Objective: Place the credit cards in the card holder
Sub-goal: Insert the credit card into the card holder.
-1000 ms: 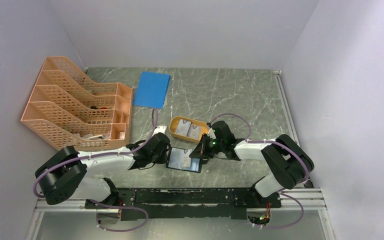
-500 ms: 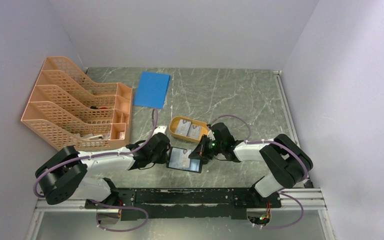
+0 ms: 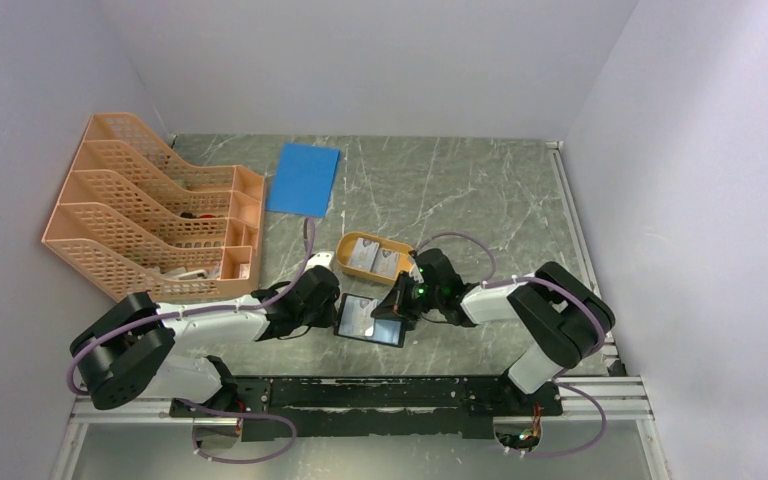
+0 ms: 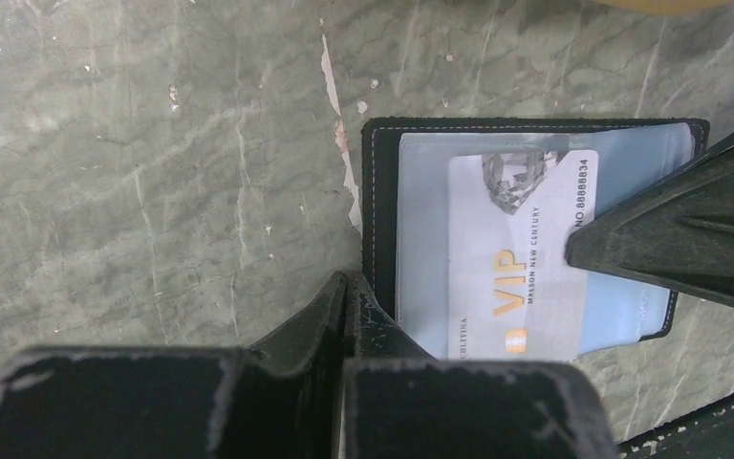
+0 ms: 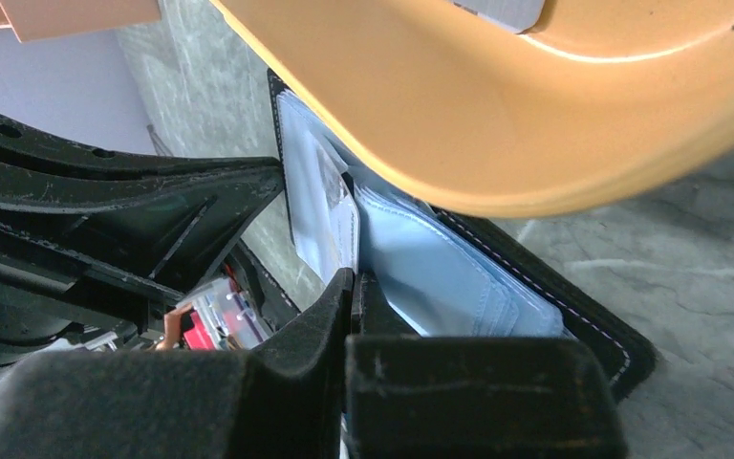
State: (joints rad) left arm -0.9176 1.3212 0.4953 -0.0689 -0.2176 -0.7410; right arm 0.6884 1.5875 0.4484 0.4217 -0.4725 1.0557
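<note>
On card holder (image 4: 420, 220), one credit card (image 4: 521, 249)

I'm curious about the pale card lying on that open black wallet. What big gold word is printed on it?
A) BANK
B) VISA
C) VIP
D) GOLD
C: in the left wrist view, the credit card on the open card holder carries large gold letters that read VIP.
</note>
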